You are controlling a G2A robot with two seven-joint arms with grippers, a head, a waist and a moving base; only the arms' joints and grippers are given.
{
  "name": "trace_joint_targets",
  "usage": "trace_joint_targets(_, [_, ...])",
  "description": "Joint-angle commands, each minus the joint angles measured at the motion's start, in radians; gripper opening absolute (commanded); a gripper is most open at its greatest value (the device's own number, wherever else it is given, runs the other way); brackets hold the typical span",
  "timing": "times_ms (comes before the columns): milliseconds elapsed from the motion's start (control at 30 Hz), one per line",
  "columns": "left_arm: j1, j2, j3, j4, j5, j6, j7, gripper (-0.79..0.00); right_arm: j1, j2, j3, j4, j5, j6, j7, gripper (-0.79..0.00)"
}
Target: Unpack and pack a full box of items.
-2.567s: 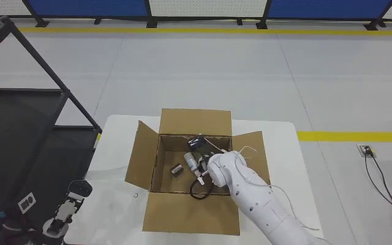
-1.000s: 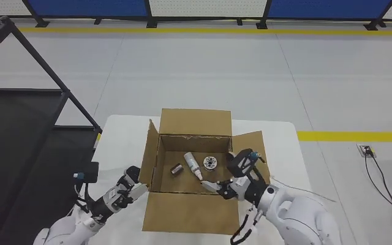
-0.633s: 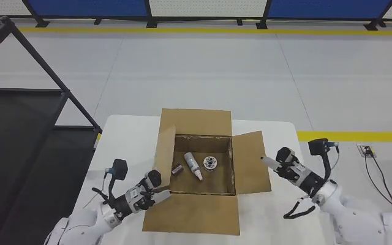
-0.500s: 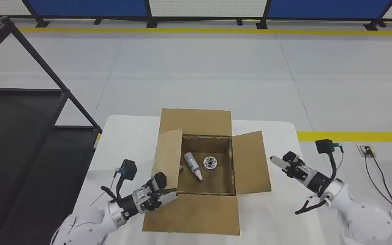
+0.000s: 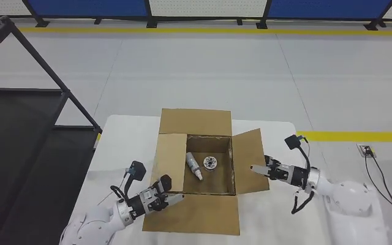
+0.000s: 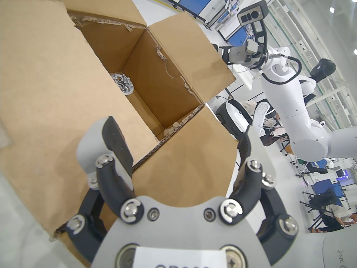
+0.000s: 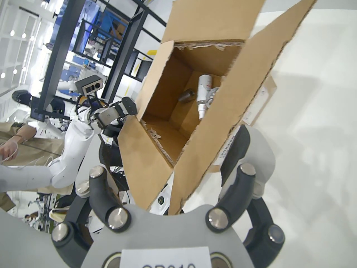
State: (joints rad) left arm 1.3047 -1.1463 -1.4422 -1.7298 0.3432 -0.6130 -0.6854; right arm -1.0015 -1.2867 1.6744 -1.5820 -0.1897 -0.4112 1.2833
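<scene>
- The cardboard box (image 5: 208, 144) is set mid-way on the white table (image 5: 122, 147), with its top open.
- The back flap (image 5: 196, 121) and front flap (image 5: 191, 213) are laid outward.
- The left flap (image 5: 171, 160) is tipped inward over the left part of the opening. The right flap (image 5: 248, 160) is stood up, leaning outward.
- The left gripper (image 5: 173, 193) is placed at the box's front-left corner, just beside the left flap's near edge.
- Its fingers (image 6: 117, 140) are spread apart with nothing clamped. Cardboard is seen between and beyond them.
- The right gripper (image 5: 256, 167) is held at the outer face of the right flap. Contact cannot be told from the top view.
- Its fingers (image 7: 245, 154) are spread wide. The flap's edge is seen between them, not pinched.
- A white bottle (image 5: 193, 165) is laid on its side on the box floor.
- A round metal part (image 5: 210, 162) is just beside the bottle.
- A small dark cylinder (image 7: 186, 95) is seen near the bottle, on the left-flap side.
</scene>
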Motion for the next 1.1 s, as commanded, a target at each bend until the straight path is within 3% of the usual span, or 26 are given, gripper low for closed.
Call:
trace_joint_targets(0, [0.002,0.002,0.001,0.001,0.001,0.001,0.005,0.0,0.021,0.002,-0.033,-0.005,0.034,-0.011,0.019,0.0])
trace_joint_targets(267, [0.017,0.009,0.001,0.004,-0.005,-0.005,0.024,0.0,0.103,0.004,-0.187,-0.016,0.117,-0.028,0.044,0.0])
trace_joint_targets(567, [0.033,0.014,0.006,0.004,0.007,0.002,0.061,0.0,0.228,-0.019,-0.433,0.118,-0.071,0.002,-0.135,0.0])
trace_joint_targets(1067, [0.036,0.022,0.007,0.012,0.0,0.044,0.107,0.0,0.273,-0.027,-0.581,0.216,-0.211,-0.112,-0.278,0.0])
